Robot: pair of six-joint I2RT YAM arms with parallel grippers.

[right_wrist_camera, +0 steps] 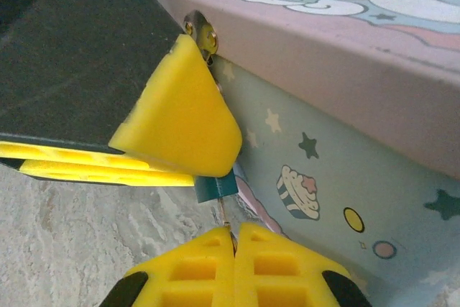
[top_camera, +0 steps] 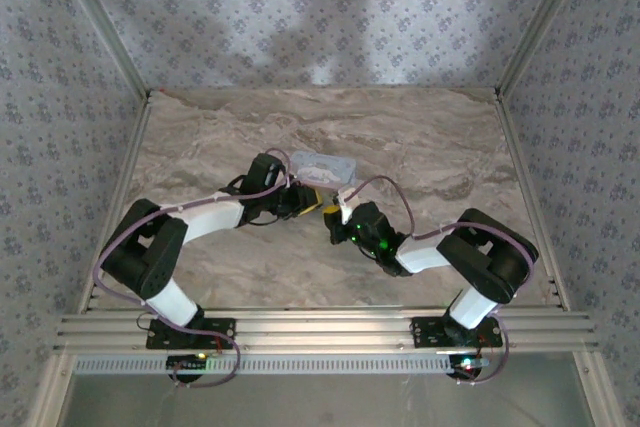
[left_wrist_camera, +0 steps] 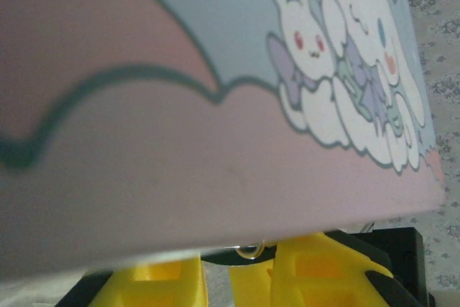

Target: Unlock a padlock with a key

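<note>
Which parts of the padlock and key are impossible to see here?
Padlock: right wrist view, mostly covered by a finger of the left hand.
Key: same view, head hidden inside the shut right hand.
Top view: both too small to tell.

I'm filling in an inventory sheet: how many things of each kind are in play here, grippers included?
tin: 1
padlock: 1
key: 1
grippers: 2, the left gripper and the right gripper
Total: 5

The tin (right_wrist_camera: 338, 177) is pale blue with a pink lid and white cartoon rabbits; the padlock (right_wrist_camera: 214, 187) is teal; the table (top_camera: 440, 157) is beige marble.
</note>
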